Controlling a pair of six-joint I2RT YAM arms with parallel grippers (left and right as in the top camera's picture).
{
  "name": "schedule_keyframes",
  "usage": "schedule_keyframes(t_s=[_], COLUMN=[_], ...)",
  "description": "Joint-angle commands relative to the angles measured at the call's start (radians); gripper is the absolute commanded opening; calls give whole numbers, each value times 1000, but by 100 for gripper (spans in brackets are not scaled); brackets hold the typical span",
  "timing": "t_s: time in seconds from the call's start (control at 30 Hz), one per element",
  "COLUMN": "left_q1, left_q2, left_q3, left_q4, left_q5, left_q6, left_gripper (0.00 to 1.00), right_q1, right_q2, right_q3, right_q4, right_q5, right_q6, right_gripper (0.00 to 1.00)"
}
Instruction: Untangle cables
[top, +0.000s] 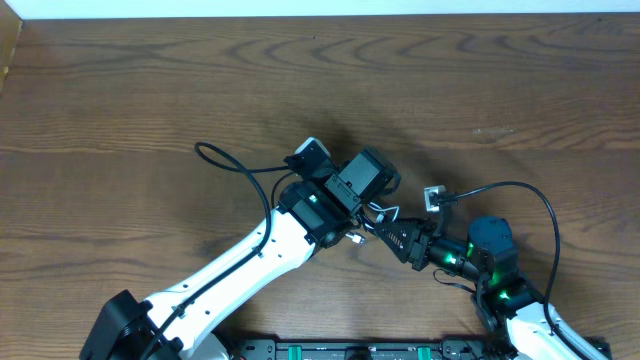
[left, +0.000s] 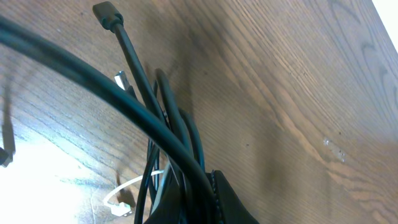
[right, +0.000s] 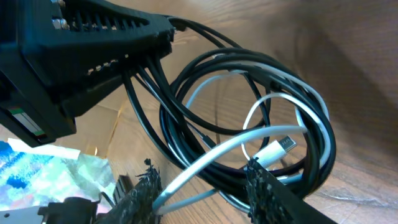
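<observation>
Overhead: cables (top: 379, 209) bunched over desk (top: 150, 90), midway between side edges, nearer robot-side edge; left fingers (top: 360, 222) and right fingers (top: 393, 233) met at bunch.
Left wrist: left fingers clamped tight on black cables, plug end (left: 107, 11) sticking out.
Right wrist: right fingers apart, gripping nothing, whitish strand (right: 214, 154) running between them.

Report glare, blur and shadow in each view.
Overhead: even light, sharp, soft shadows on the table. Left wrist: glare whitens the lower-left wood; the nearest black cord is blurred. Right wrist: cables crisp, the far wood soft.
</observation>
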Motion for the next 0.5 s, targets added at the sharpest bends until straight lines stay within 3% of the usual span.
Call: schedule_keyframes(t_s=[0.0, 0.27, 0.43, 0.47], left_q1=[6, 6, 6, 6], left_q2=[1, 1, 1, 1], left_q3=[0, 0, 0, 0], left_q4=[-2, -2, -1, -1], left_q5=[-3, -3, -3, -3], left_q6=[-16, -16, -16, -16], left_gripper=[8, 8, 9, 13], right_q1=[-2, -1, -2, -2], right_q2=[-4, -3, -4, -4], right_q3=[5, 5, 5, 5], right_q4=[31, 26, 32, 32], right_q5=[-13, -43, -150, -169], right_q6=[-4, 25, 68, 72], right_gripper=[35, 2, 1, 1])
